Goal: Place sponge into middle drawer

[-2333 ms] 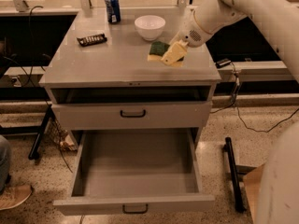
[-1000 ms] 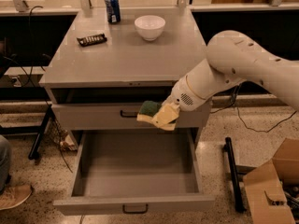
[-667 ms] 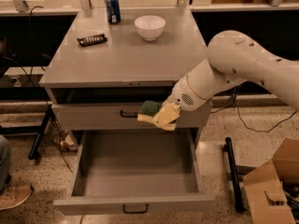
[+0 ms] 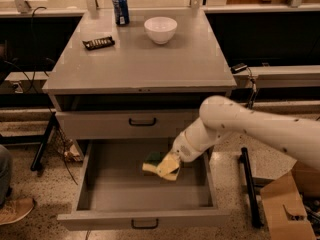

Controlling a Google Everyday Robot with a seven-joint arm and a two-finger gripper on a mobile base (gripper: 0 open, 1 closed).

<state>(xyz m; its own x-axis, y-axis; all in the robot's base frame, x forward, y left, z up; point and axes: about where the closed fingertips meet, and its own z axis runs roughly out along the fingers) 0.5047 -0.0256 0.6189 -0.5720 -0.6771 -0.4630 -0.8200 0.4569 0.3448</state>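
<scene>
The sponge [image 4: 151, 167] — judged light, soft and compressible, best taken across its narrow sides — is found pinched in the gripper [image 4: 168, 166], low inside the open middle drawer [image 4: 145, 217].

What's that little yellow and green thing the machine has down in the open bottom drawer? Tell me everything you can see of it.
It is a sponge: a small, soft-looking block, pale yellow with a dark green face on top. The gripper is shut on one end, holding it slightly tilted inside the open middle drawer, low over the plain grey floor. Whether it touches that floor cannot be told.
</scene>
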